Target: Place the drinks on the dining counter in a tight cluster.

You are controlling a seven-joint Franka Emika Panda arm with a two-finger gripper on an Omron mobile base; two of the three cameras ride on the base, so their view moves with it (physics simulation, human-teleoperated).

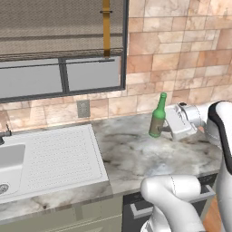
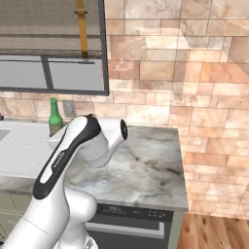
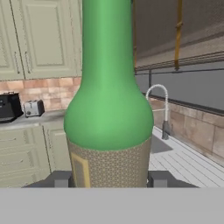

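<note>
Nearest, the hand [image 3: 109, 180] has a fingertip [image 3: 61, 178] on each side of the green bottle [image 3: 109, 109], low on its labelled body; it looks clenched on it. The bottle is held upright above the marble worktop [image 1: 131, 156] by the sink [image 1: 50, 158], not on the dining counter. Being glass, it is likely stiff, slick and breakable, top-heavy at the neck, so this low, wide grip seems best. Beyond are the tap [image 3: 159, 109] and a toaster [image 3: 33, 107]
</note>
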